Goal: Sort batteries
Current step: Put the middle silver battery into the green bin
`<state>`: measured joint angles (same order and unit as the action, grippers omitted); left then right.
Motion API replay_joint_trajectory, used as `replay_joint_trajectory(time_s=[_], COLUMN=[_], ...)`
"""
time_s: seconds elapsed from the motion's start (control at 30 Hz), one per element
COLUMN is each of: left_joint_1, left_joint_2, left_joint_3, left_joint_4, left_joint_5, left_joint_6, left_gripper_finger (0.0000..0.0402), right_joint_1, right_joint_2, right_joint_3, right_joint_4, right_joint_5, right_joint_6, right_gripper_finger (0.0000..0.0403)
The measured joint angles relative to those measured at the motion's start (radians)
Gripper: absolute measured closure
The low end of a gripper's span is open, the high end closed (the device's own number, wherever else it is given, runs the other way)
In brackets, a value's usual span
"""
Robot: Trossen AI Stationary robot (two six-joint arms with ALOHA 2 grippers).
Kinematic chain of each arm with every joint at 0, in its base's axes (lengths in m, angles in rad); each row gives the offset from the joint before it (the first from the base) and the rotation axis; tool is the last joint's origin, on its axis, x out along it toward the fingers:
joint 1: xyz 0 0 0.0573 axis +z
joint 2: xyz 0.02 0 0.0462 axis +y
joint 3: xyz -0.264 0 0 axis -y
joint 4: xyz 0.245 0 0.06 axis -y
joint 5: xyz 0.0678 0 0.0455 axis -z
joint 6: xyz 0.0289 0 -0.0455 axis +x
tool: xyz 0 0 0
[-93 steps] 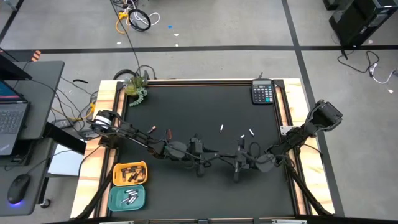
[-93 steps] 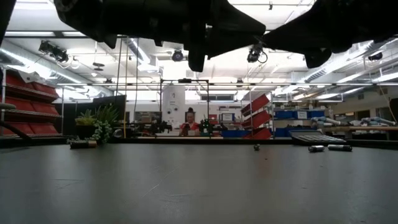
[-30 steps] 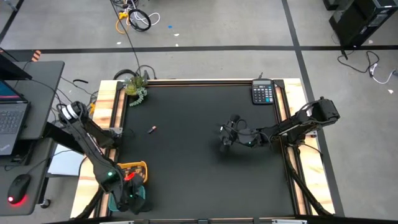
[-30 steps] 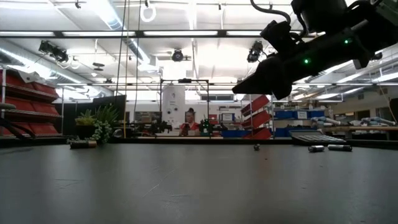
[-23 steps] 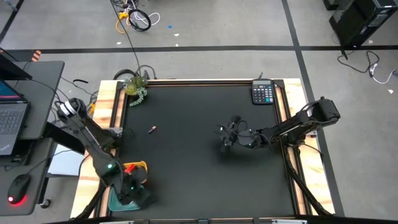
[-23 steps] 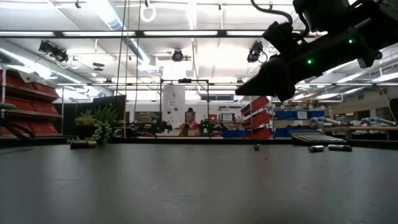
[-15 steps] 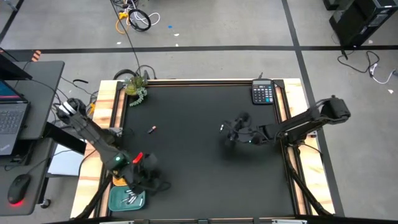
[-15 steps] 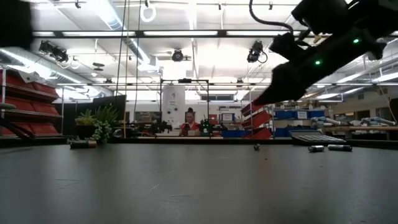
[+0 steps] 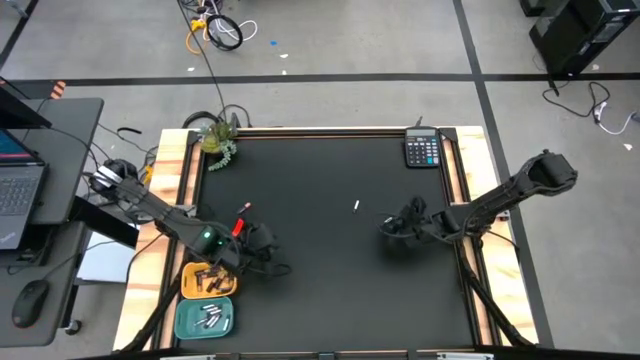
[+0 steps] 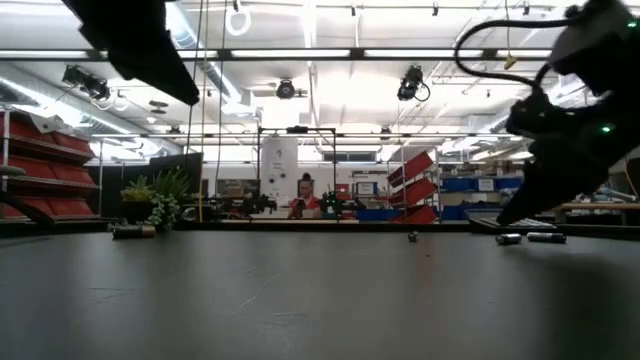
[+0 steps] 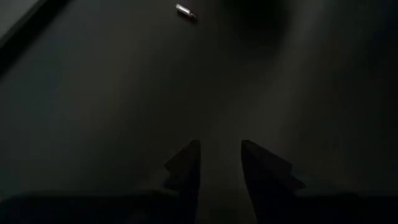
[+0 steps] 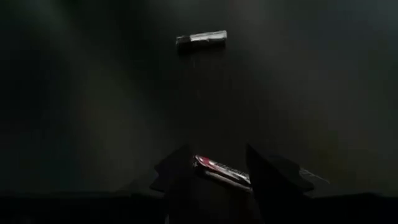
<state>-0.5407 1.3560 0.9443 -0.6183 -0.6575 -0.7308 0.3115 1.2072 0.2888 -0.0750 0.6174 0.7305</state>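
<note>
Right gripper (image 12: pixel 217 171) hangs low, holding a battery (image 12: pixel 221 168).

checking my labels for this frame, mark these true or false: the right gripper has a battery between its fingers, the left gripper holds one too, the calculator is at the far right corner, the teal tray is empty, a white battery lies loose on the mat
1. The right gripper has a slim silvery battery with a red band between its fingers: true.
2. The left gripper holds a battery: false, its fingers stand apart with nothing between them.
3. The dark calculator sits at the table's far right corner: true.
4. The teal tray is empty: false, several pale batteries lie in it.
5. A small white battery lies loose on the black mat: true.
</note>
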Motion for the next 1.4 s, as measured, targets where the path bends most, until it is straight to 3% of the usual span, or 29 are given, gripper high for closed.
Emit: replay_joint_trajectory(time_s=[0.13,0.37,0.7,0.9,1.03,1.2,1.4], left_joint_1=[0.038,0.089,0.129,0.141,0.141,0.141,0.141], left_joint_2=[0.0,0.0,0.0,0.0,0.0,0.0,0.029], left_joint_3=[0.0,0.0,0.0,0.0,0.0,0.0,0.0], left_joint_4=[0.023,0.113,0.182,0.182,0.182,0.186,0.251], left_joint_5=[0.0,0.001,0.002,0.002,0.003,0.004,0.004], left_joint_6=[0.083,0.229,0.33,0.335,0.334,0.314,0.339], left_gripper_finger=[0.0275,0.0275,0.0275,0.0275,0.0275,0.0275,0.0261], right_joint_1=[0.071,0.084,0.019,0.013,0.002,0.001,0.0], right_joint_2=[-0.015,-0.014,-0.015,-0.014,0.007,0.1,0.144], right_joint_3=[-0.043,-0.094,-0.127,-0.133,-0.132,-0.125,-0.124], right_joint_4=[0.037,0.085,0.165,0.192,0.195,0.242,0.327], right_joint_5=[0.068,0.078,-0.049,-0.072,-0.079,-0.064,-0.045], right_joint_6=[0.005,-0.132,-0.216,-0.208,-0.176,-0.172,-0.169], right_gripper_finger=[0.0241,0.024,0.0241,0.0249,0.0278,0.0368,0.0375])
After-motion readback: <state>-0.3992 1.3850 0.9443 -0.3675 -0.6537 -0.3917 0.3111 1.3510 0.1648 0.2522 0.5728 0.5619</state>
